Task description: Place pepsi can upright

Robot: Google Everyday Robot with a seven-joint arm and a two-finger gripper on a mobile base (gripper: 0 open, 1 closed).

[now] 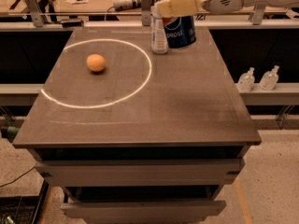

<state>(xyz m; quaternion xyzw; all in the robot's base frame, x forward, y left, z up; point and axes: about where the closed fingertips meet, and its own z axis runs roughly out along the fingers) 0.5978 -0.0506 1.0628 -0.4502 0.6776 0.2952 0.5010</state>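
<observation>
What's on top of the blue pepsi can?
The robot's tan gripper, at the far edge of the dark table, has its jaws clamped around the top of the small blue aluminium pepsi can. The can's top end sticks out above them.
</observation>
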